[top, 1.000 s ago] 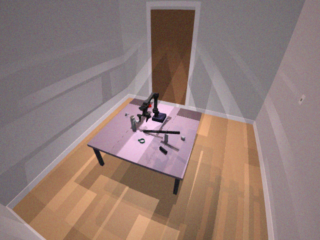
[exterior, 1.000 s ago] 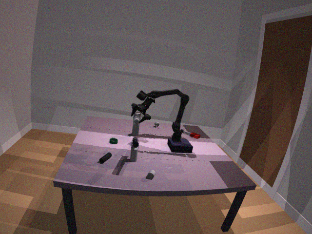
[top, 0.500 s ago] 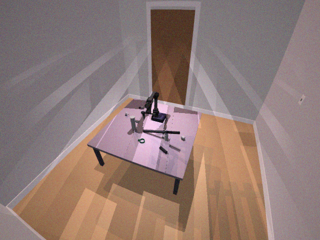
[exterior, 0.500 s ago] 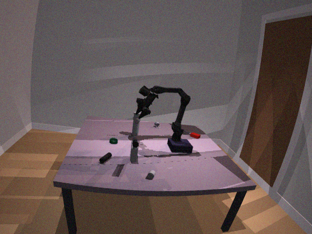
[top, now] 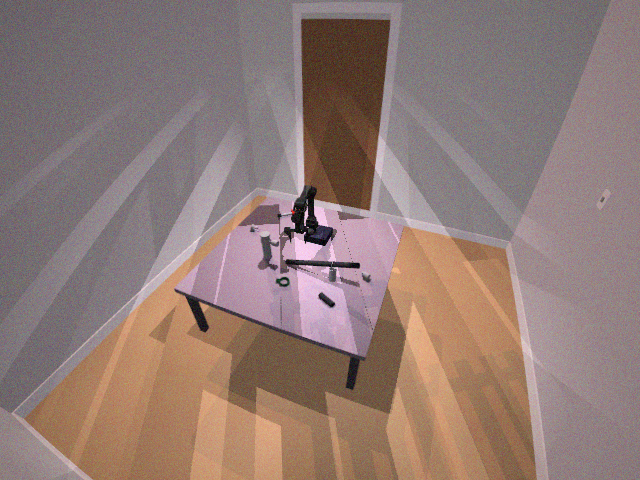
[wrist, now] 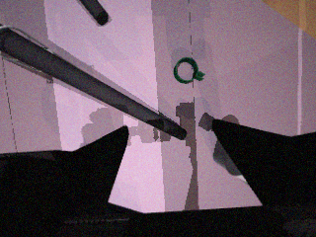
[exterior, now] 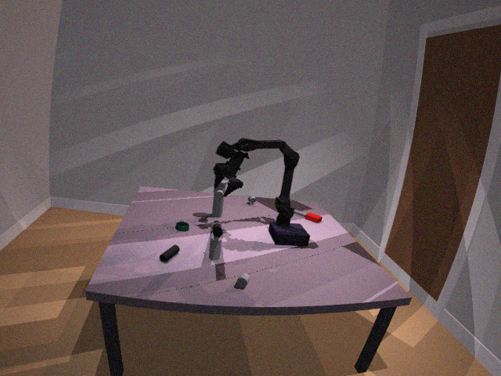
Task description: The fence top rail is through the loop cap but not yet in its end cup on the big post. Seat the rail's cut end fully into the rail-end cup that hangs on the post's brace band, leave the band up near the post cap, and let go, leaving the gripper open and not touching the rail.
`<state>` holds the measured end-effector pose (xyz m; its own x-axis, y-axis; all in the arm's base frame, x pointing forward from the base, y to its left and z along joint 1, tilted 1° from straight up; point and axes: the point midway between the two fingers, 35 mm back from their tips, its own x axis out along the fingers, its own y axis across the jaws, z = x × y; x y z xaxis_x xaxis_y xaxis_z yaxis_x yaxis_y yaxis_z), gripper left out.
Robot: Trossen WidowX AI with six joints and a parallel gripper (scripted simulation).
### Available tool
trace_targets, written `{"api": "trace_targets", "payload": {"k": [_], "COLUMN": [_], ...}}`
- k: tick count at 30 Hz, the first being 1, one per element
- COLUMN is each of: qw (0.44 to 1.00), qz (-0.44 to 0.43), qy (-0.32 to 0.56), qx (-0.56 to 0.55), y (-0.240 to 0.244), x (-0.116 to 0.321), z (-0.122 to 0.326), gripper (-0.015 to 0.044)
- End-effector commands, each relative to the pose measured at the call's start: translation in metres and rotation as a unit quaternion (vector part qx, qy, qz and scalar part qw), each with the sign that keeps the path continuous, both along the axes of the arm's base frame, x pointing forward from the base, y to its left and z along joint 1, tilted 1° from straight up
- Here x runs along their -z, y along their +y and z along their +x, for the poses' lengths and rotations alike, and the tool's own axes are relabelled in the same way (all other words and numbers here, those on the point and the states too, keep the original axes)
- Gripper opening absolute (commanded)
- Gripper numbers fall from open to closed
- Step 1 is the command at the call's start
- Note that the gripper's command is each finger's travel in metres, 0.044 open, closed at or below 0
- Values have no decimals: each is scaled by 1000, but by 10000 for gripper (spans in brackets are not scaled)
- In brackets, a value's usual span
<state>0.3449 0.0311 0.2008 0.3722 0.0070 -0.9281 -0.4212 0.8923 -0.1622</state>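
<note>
The black top rail (top: 320, 264) (exterior: 217, 230) (wrist: 99, 91) runs over the short grey post (top: 332, 274) (exterior: 215, 250). Its cut end stands clear of the big grey post (top: 266, 249) (exterior: 218, 205). The rail-end cup (top: 274, 241) sticks out from the band near the post's top and holds no rail. My gripper (top: 297, 240) (exterior: 220, 191) (wrist: 170, 126) is open and empty, high beside the big post's top. In the wrist view the cut end shows between and beyond the fingertips. The right finger hides part of the big post there. The loop cap's details are too small to tell.
A green ring (top: 287, 282) (exterior: 182, 229) (wrist: 176, 70) and a short black cylinder (top: 326, 299) (exterior: 169, 253) (wrist: 94, 11) lie on the table. A small grey piece (top: 366, 277) (exterior: 242, 281) lies beyond the short post. A small fitting (top: 253, 228) (exterior: 251, 200) and a red-handled tool (exterior: 313, 217) lie farther back.
</note>
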Motion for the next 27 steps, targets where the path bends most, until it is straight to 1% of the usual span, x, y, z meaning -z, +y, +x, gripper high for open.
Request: {"api": "trace_targets", "payload": {"k": [1,5,7,18,21,24,27], "qw": [976,906,875,871,871,871,871], "qz": [-63,-98,-103,-104,-104,-104,-104], "qy": [75,141,159,161,161,161,161], "qx": [-195,-386,-445,-452,-452,-452,-452], "y": [15,28,32,33,33,32,32], "x": [31,62,73,74,85,107,109], "z": [9,14,14,15,15,15,15], "gripper": [440,440,440,440,440,440,440]}}
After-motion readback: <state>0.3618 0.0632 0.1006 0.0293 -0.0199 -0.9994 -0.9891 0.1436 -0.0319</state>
